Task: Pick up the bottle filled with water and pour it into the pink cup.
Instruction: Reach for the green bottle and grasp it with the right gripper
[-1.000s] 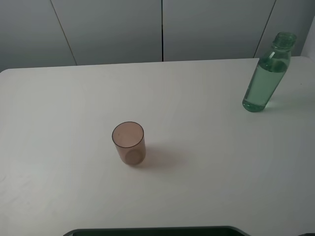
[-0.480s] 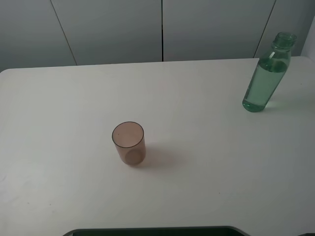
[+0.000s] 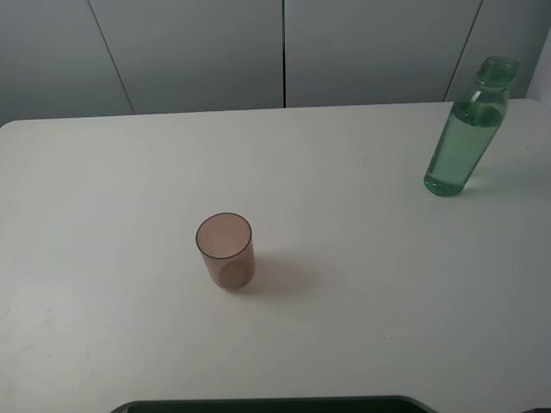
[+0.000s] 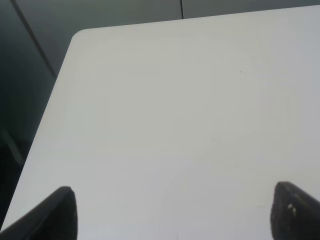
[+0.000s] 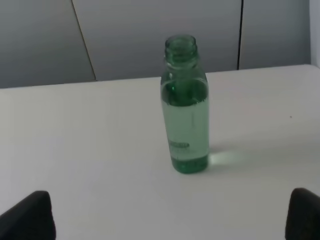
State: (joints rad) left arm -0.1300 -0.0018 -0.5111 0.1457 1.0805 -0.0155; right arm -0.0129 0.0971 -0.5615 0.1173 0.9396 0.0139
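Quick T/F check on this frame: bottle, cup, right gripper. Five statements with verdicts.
1. The bottle stands upright with no cap. True.
2. The pink cup lies on its side. False: it stands upright, mouth up.
3. The right gripper is shut on the bottle. False: its jaws stand wide open, and the bottle is apart from them, ahead.
4. The bottle is mostly full of water. True.
5. The pink cup touches the bottle. False: the pink cup is near the middle of the table, and the bottle is near its far right corner.
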